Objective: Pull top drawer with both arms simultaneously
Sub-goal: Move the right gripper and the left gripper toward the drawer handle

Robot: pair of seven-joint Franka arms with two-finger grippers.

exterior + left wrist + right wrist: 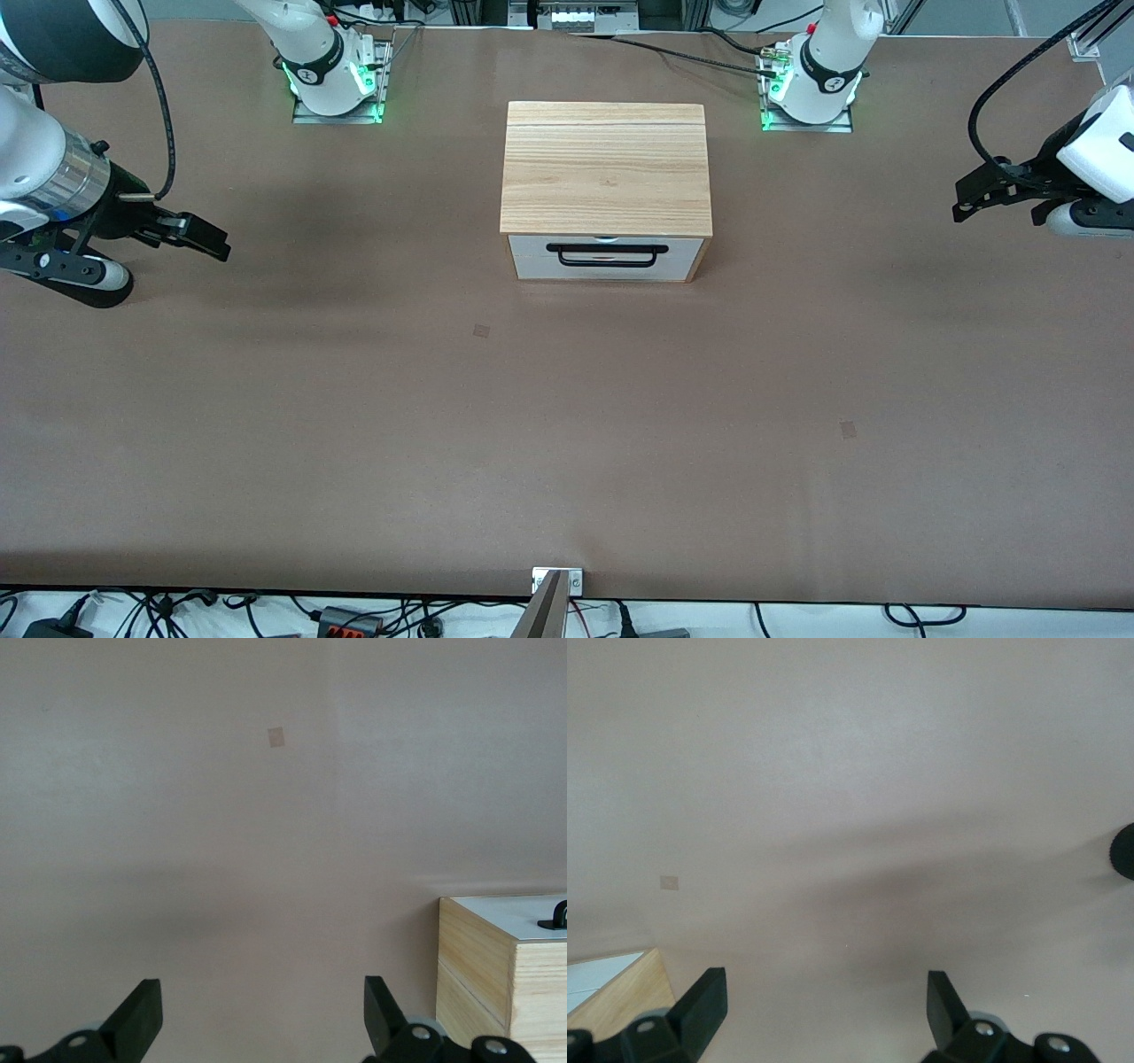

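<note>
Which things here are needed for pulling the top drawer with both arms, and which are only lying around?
Needed:
- top drawer, shut, with its black bar handle
- left gripper, open, waiting over the table's left-arm end
- right gripper, open, waiting over the right-arm end

Only lying around:
- light-wood box casing
- cables along the table edge by the bases

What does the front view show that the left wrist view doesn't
Only the front view shows the whole wooden box, the top drawer shut with its full black bar handle, and both arms waiting at the table's ends: the right gripper and the left gripper, each over bare table. Only the left wrist view shows the left gripper from close up, jaws wide open with nothing between them. Both show the brown table, one end of the box and a small square mark on the table.
</note>
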